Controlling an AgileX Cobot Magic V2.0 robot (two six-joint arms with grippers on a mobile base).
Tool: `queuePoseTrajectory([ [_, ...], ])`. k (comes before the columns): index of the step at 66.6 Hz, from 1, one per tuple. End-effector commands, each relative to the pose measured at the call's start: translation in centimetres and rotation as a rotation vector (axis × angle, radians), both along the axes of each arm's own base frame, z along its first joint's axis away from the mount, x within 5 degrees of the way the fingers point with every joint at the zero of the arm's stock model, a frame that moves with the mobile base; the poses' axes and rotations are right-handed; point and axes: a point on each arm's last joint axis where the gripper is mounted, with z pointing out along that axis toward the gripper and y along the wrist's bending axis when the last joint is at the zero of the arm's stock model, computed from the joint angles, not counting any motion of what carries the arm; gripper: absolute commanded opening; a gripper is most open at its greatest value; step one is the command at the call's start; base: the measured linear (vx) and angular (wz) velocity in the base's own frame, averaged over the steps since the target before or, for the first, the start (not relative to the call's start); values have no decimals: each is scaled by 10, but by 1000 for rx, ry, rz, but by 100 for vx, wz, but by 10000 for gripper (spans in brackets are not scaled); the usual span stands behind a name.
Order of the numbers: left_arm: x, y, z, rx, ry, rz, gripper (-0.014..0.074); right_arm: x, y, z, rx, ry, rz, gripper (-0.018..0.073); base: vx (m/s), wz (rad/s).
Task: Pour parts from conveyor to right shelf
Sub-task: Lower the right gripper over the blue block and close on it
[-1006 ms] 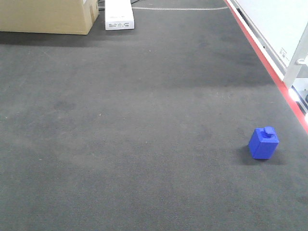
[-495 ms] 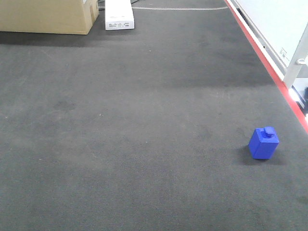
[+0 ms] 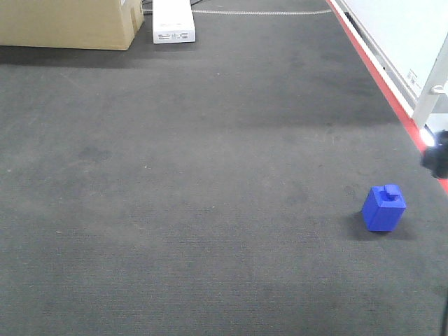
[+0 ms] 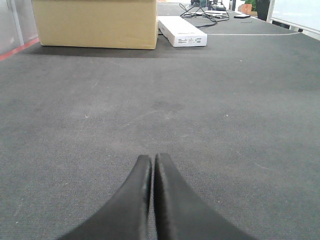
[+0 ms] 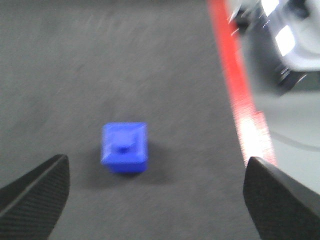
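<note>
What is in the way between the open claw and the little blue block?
Nothing that I can see. In the right wrist view the right gripper is open and the blue block sits on bare conveyor belt just ahead of it. The cardboard box and white box stand far off at the belt's other end.

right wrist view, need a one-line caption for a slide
Open right gripper frames a lone blue part on the dark conveyor, close to its red edge stripe.

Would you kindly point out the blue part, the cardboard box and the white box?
blue part (image 3: 383, 210): front view, its middle, below the stud.
cardboard box (image 4: 95, 24): left wrist view, its front side.
white box (image 3: 172, 14): front view, its top face.
</note>
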Motion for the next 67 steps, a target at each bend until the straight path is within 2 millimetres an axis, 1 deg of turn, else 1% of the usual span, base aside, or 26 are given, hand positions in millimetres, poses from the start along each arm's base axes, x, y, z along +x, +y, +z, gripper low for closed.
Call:
queuePoseTrajectory([
  [1,-1,-1,14,-15,-110,-8,-6,16,6,19,48,5,75,654,0,0],
  [10,-1,-1,14,-15,-110,-8,-6,42,8,17,94,141,117,650,0,0],
  [20,-1,-1,14,-15,-110,-8,-6,66,6,8,120,336,137,645,0,0],
  [21,-1,-1,14,-15,-110,-8,-6,70,6,5,124,360,139,645,0,0],
  [25,-1,-1,14,-15,-110,-8,-6,80,5,3,127,415,147,642,0,0],
  [36,-1,-1,14,-15,-110,-8,-6,105,1,-8,110,468,148,624,0,0],
  [46,-1,-1,14,-15,-110,-8,-6,120,-3,-18,83,498,142,617,0,0],
  [67,-1,-1,14,-15,-110,-8,-6,135,-4,-51,107,582,142,610,0,0],
])
